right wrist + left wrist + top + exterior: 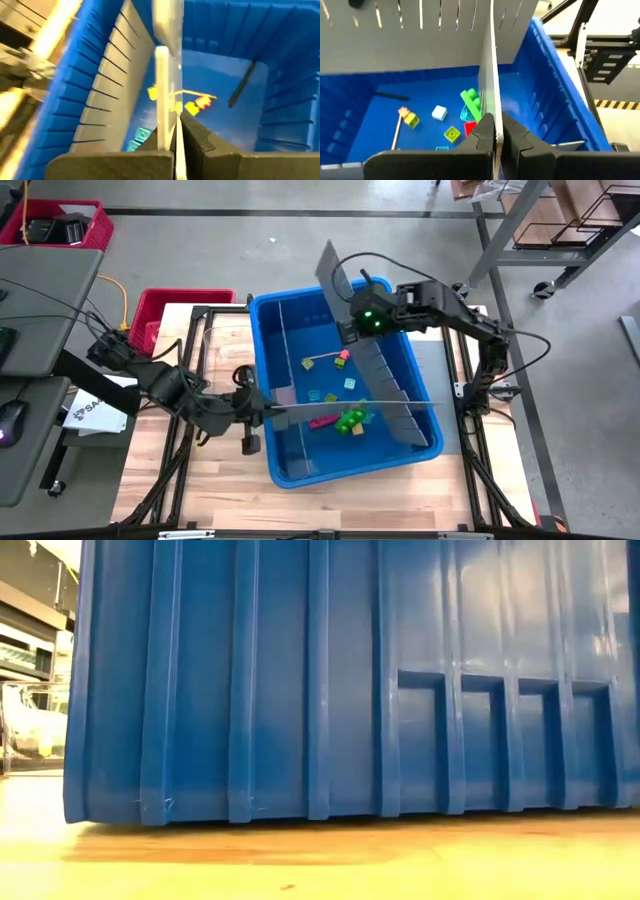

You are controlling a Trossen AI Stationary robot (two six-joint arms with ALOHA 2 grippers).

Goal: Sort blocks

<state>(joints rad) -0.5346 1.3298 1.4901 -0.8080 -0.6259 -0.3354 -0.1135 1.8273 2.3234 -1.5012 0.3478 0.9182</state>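
Left gripper (pixel 494 134) is pinching a grey divider panel (pixel 490 75) edge-on over the blue bin (pixel 400 455); right gripper (pixel 172 131) is clamping the slotted panel (pixel 385 380). Blocks (pixel 451 120) are lying on the bin floor just beyond the left fingers.

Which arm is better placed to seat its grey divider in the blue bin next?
Probably right. The left gripper holds its divider high across the bin, while the right gripper holds its slotted divider tilted, one end down in the bin.

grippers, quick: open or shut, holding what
Left gripper: shut on a grey divider.
Right gripper: shut on the slotted divider.
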